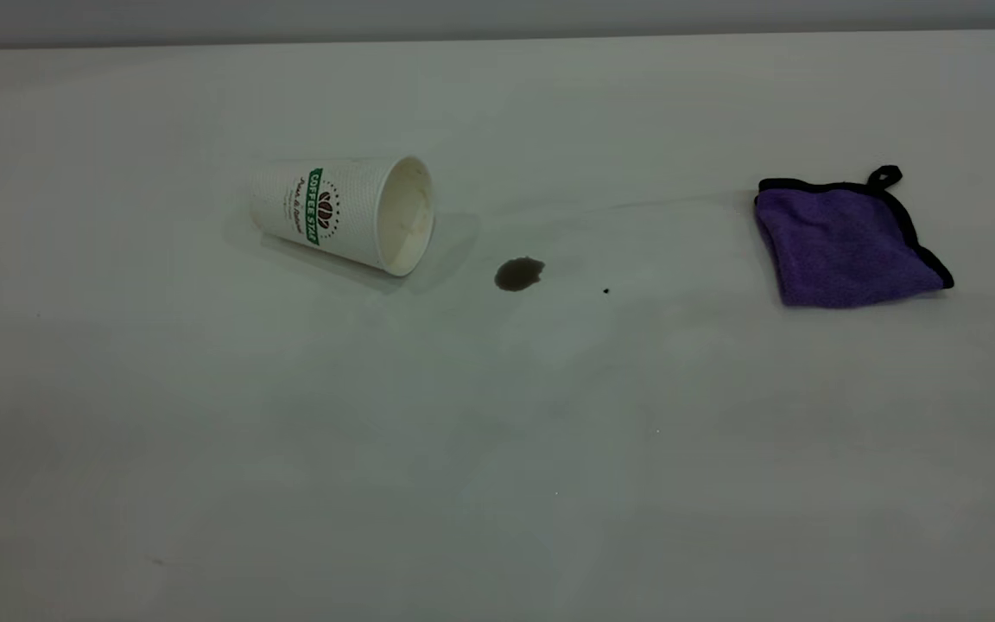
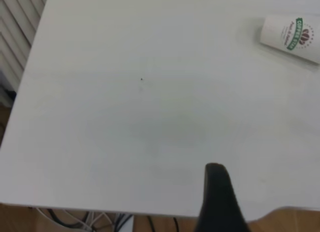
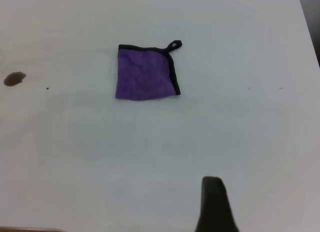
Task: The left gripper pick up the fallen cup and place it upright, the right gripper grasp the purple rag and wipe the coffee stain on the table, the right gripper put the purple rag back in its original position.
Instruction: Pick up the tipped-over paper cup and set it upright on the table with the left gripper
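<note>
Only exterior view shows cup (image 1: 344, 212), stain (image 1: 518, 273), rag (image 1: 847, 242) together — claws absent

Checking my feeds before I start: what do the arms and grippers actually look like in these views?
Very little shows. The exterior view holds no arm at all. In the left wrist view only one matte black, round-tipped finger of the left gripper rises from the picture's lower edge. The right wrist view shows a similar black, blunt-tipped finger of the right gripper. No markings on them or second fingers are in view.
</note>
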Robot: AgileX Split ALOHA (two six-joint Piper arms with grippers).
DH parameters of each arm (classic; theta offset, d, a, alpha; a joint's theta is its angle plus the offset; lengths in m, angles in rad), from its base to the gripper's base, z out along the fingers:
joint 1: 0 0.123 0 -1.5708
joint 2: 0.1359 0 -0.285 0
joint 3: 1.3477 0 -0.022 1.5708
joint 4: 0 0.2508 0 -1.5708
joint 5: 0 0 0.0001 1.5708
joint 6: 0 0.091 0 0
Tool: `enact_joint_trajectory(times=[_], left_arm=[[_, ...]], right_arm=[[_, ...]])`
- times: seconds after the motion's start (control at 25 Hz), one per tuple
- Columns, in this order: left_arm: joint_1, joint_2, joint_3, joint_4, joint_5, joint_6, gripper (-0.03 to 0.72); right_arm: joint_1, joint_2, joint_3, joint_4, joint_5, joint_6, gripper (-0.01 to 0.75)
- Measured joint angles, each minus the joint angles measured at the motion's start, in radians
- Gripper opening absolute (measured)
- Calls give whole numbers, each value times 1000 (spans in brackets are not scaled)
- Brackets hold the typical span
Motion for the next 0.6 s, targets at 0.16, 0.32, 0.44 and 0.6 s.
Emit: enact_joint_trajectory(times=[0.16, 0.32, 0.44, 0.6], left_arm=[[0, 106, -43, 5, -26, 0, 559], [0, 307, -79, -11, -79, 0, 559], [0, 490, -119, 10, -147, 0, 559], [0, 712, -205, 28, -243, 0, 559]], right_arm=[[0, 0, 0, 0, 0, 0, 545], [0, 0, 0, 0, 0, 0, 545], [0, 0, 0, 0, 0, 0, 545], [0, 0, 0, 0, 0, 0, 545]])
